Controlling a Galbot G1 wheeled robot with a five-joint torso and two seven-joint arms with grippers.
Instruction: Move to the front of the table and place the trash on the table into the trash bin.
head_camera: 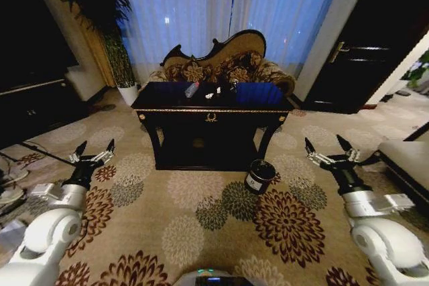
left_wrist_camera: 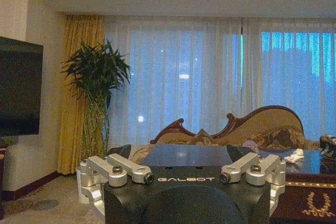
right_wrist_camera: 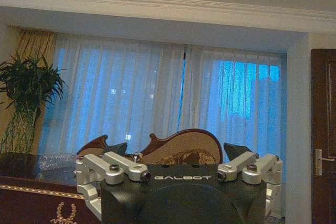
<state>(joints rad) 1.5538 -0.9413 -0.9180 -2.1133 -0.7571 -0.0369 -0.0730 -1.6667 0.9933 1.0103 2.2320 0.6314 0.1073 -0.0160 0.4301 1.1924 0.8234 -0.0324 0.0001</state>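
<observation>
Left gripper (head_camera: 94, 151), 9 o'clock, nearest: fingers spread wide, holding nothing, raised over the carpet (head_camera: 201, 232).
Right gripper (head_camera: 330, 147), 3 o'clock: fingers likewise spread, holding nothing, at matching height.
Trash bin (head_camera: 260, 176), 1 o'clock: on the carpet just before the table's right front leg, upright, white label facing the robot.
Table (head_camera: 212, 117), 12 o'clock: well apart from both grippers. On top, a bottle (head_camera: 192, 89) toward the left, small pale scraps (head_camera: 211, 94) beside it and a dark item at centre, too small to tell apart.
Sofa (head_camera: 221, 61), 12 o'clock, farthest: behind the table.
Progress, as judged: approach unfinished; all trash on the table, nothing binned.
</observation>
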